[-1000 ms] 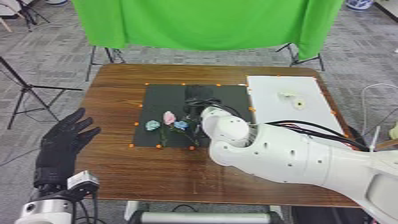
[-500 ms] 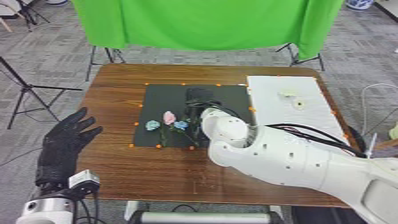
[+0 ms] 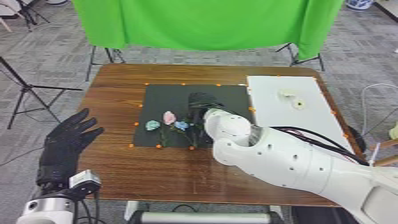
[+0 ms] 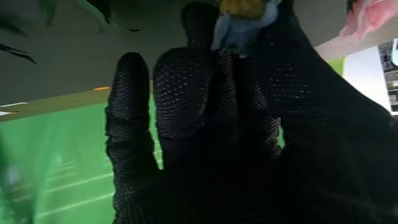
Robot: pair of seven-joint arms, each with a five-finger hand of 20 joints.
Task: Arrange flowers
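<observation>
Pinching, apparently, a blue flower (image 4: 240, 31) over the black mat (image 3: 163, 96), right hand (image 4: 182, 95) should favour the stiffer stem; petals judged light, crushable. Pink flower (image 3: 169, 118) at hand's eight o'clock. Left hand (image 3: 64, 141) relaxed.

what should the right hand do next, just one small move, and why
Probably firm the right hand gently round the blue-and-yellow bloom before any lift. The right wrist view shows that bloom right at the hand, but not whether it is held, and a pink flower is near enough to be brushed.
</observation>
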